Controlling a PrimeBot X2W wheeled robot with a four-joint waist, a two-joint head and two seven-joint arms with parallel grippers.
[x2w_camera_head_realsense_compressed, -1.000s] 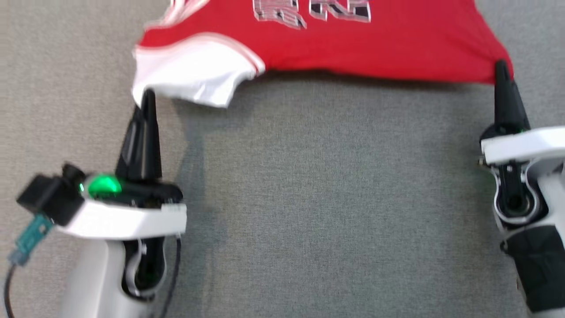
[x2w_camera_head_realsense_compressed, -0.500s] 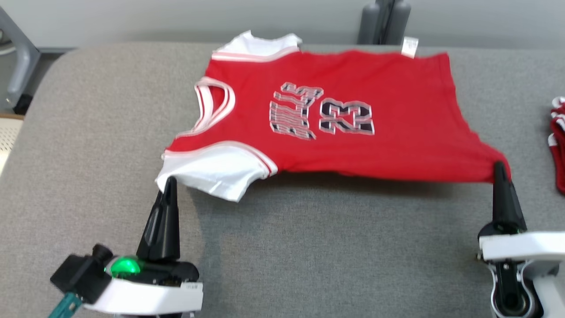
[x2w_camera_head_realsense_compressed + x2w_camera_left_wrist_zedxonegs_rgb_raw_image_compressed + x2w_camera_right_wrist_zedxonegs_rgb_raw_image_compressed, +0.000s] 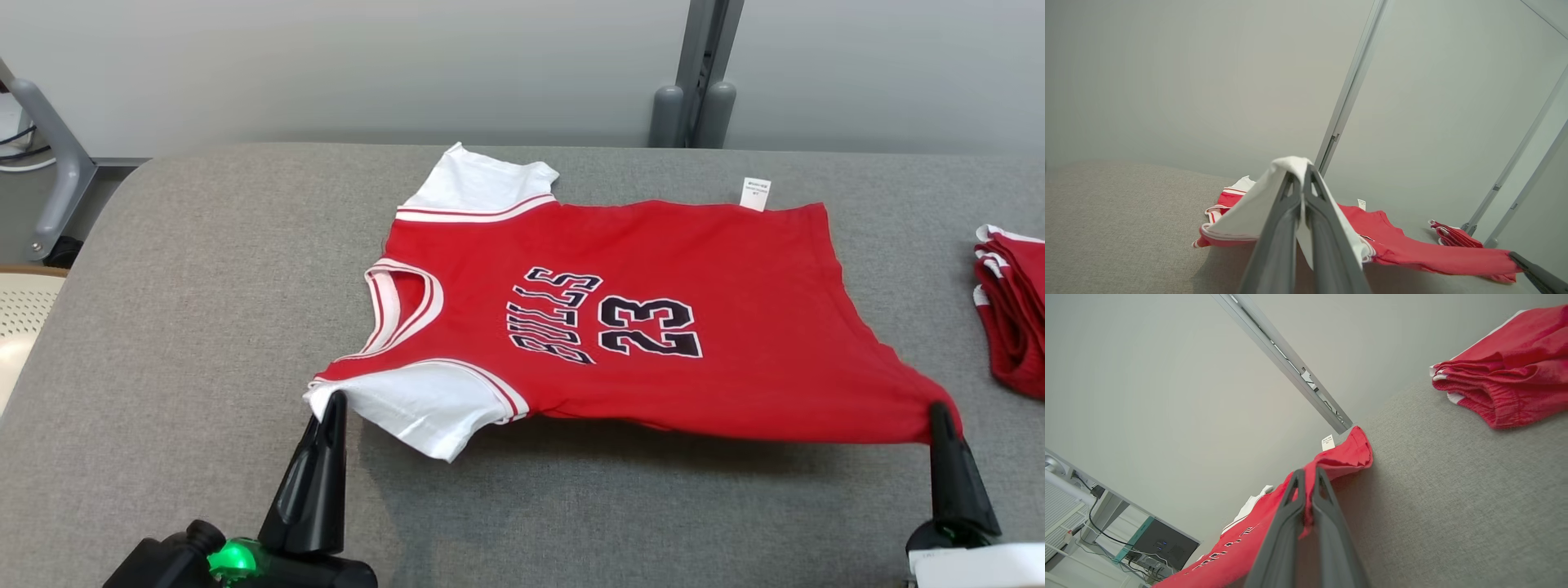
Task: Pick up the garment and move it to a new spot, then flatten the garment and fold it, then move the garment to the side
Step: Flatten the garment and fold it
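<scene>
garment (image 3: 620, 327): centre of the surface (image 3: 204, 286), near edge lifted, far edge resting | left end effector (image 3: 334, 402): clamped shut on the white sleeve, 7 o'clock | right end effector (image 3: 939, 411): pinched shut on the red hem corner, 4 o'clock | risk: the thin pinches may slip under tension and drop a corner; an uneven pull would wrinkle the cloth or drag it toward the folded red clothes (image 3: 1012, 327) at 3 o'clock | containers: none

In the head view, the pile of folded red clothes (image 3: 1012, 318) runs off the edge at 3 o'clock. The white tag (image 3: 756, 193) on the jersey (image 3: 653, 269) bears print too small to read. The left gripper (image 3: 333, 402) and right gripper (image 3: 939, 411) are cut off at 7 and 5 o'clock.
</scene>
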